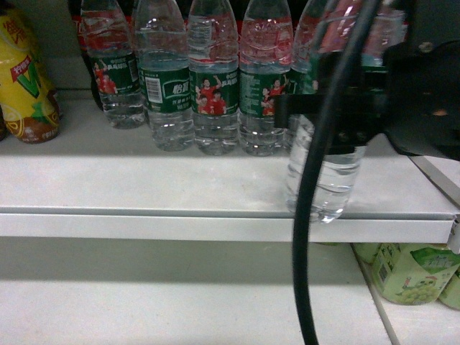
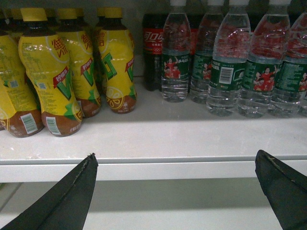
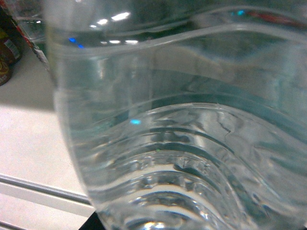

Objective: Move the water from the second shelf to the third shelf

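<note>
One water bottle [image 1: 325, 180] stands apart from its row at the front edge of the white shelf [image 1: 144, 187], its base just over the lip. My right gripper [image 1: 327, 115] is shut on it at label height, and one black finger [image 1: 289, 111] shows on the bottle's left side. In the right wrist view the clear ribbed water bottle [image 3: 182, 124] fills the frame and hides the fingers. More green-labelled water bottles [image 1: 214, 86] stand in a row behind. My left gripper [image 2: 177, 154] is open with nothing in it, held in front of the shelf edge [image 2: 153, 167].
Yellow-labelled tea bottles [image 2: 72, 67] crowd the left of the shelf, with a dark cola bottle [image 2: 153, 48] beside the water row. Green drink bottles [image 1: 413, 273] sit on the lower shelf [image 1: 180, 302] at the right. A black cable [image 1: 307, 244] hangs in front.
</note>
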You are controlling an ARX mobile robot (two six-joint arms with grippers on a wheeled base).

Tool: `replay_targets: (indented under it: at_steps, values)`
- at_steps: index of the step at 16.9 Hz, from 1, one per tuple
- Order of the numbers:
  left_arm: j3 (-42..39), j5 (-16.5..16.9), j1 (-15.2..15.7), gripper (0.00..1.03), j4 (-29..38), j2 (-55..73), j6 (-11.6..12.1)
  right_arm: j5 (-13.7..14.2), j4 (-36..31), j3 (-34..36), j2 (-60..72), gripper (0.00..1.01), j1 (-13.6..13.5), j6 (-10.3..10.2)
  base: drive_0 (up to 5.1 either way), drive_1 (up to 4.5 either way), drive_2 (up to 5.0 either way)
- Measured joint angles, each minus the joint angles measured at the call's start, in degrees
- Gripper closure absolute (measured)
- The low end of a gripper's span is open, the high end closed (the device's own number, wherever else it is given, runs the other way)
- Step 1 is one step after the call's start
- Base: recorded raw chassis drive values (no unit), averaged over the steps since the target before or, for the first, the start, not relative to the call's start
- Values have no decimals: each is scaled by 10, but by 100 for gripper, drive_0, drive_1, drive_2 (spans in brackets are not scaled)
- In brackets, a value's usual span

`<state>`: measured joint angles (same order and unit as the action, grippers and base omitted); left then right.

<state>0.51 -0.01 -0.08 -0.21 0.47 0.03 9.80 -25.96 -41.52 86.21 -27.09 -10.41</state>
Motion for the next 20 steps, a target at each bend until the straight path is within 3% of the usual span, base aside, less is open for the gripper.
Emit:
replay_targets:
  at_steps: [3, 7, 8, 12, 15, 17, 18, 20]
  values:
    - [0, 0, 0, 5, 0, 0, 0, -16, -16, 60, -64, 61, 26, 16, 0, 0, 0]
    - [0, 0, 0, 5, 0, 0, 0, -70, 5, 169, -186, 61, 102, 33, 0, 0, 0]
    - [0, 0, 0, 5, 0, 0, 0, -95, 27, 200, -249, 62, 139, 41, 0, 0, 0]
    - [0, 0, 0, 5, 0, 0, 0, -122, 113, 238, -403, 62, 198, 48, 0, 0, 0]
    - [0, 0, 0, 5, 0, 0, 0, -123, 179, 249, -520, 62, 237, 53, 0, 0, 0]
    - [0, 0, 0, 5, 0, 0, 0, -106, 205, 255, -560, 62, 246, 53, 0, 0, 0]
    - [0, 0, 0, 5, 0, 0, 0, -118, 214, 255, -561, 62, 261, 39, 0, 0, 0]
    - [0, 0, 0, 5, 0, 0, 0, -116, 215, 257, -564, 62, 264, 33, 0, 0, 0]
